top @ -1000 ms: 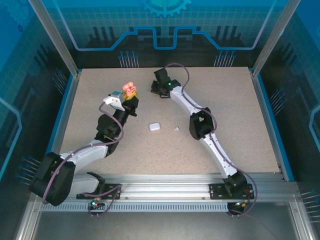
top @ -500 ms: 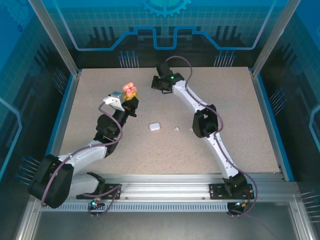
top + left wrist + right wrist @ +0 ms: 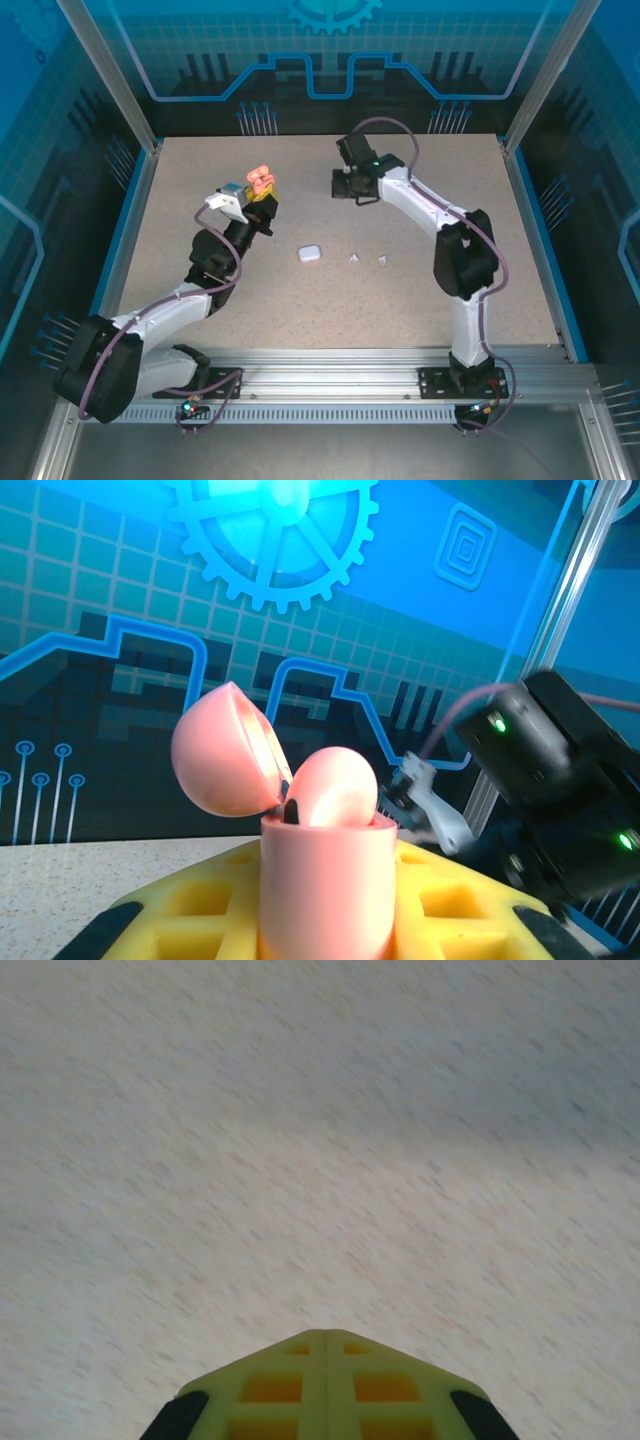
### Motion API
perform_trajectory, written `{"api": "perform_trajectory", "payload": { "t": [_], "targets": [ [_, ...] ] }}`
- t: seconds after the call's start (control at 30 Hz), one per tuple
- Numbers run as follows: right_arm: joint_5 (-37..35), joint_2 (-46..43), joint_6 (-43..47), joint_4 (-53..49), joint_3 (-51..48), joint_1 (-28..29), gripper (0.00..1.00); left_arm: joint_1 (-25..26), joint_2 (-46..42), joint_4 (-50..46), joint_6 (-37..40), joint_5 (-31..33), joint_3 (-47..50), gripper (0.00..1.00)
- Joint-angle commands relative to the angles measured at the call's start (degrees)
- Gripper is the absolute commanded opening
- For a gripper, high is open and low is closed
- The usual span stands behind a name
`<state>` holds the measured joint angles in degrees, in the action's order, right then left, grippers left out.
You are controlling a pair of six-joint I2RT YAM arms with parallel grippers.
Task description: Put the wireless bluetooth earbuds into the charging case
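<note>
White case beside 2 white earbuds

Speckled beige table inside blue gear-patterned walls, aluminium rail along its near edge.

The open case at far left is salmon-pink; the closed case and two earbuds are white. The desk is speckled beige, the back wall blue with grid and gear patterns.
</note>
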<state>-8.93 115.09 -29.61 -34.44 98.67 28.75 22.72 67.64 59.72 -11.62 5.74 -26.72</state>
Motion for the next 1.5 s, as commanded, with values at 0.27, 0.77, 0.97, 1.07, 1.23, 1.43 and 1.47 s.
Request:
{"api": "perform_trajectory", "payload": {
  "t": [0.27, 0.77, 0.97, 1.07, 1.23, 1.43, 1.47],
  "targets": [
    [-16.21, -2.81, 8.18, 1.64, -16.88, -2.38, 0.0, 2.39, -1.5, 0.74, -0.8, -2.43, -1.14, 0.0],
    [-27.21, 12.56, 11.79, -7.6, -1.69, 7.12, 0.21, 5.05, -0.52, 2.23, 0.28, -0.3, -1.21, 0.0],
    [-25.7, 12.87, 9.94, -11.22, 2.77, 9.12, 0.39, 5.05, -0.26, 3.42, 0.1, -0.08, -0.53, 0.0],
    [-25.05, 11.07, 7.23, -13.8, 4.79, 9.22, 0.51, 4.99, -0.06, 3.78, 0.04, -0.01, -0.53, 0.0],
    [-20.15, 7.74, -0.6, -19.89, 5.7, 7.51, 0.56, 5.11, -0.09, 4.61, 0.01, 0.24, -0.53, 0.0],
    [-11.31, 7.5, -5.49, -19.33, 2.14, 3.92, 0.55, 5.06, -0.13, 4.83, 0.8, 0.29, -0.54, 0.0],
    [-10.36, 7.75, -5.91, -19.02, 1.89, 3.45, 0.55, 5.06, -0.11, 4.81, 0.88, 0.24, -0.55, 0.0]
  ]
}}
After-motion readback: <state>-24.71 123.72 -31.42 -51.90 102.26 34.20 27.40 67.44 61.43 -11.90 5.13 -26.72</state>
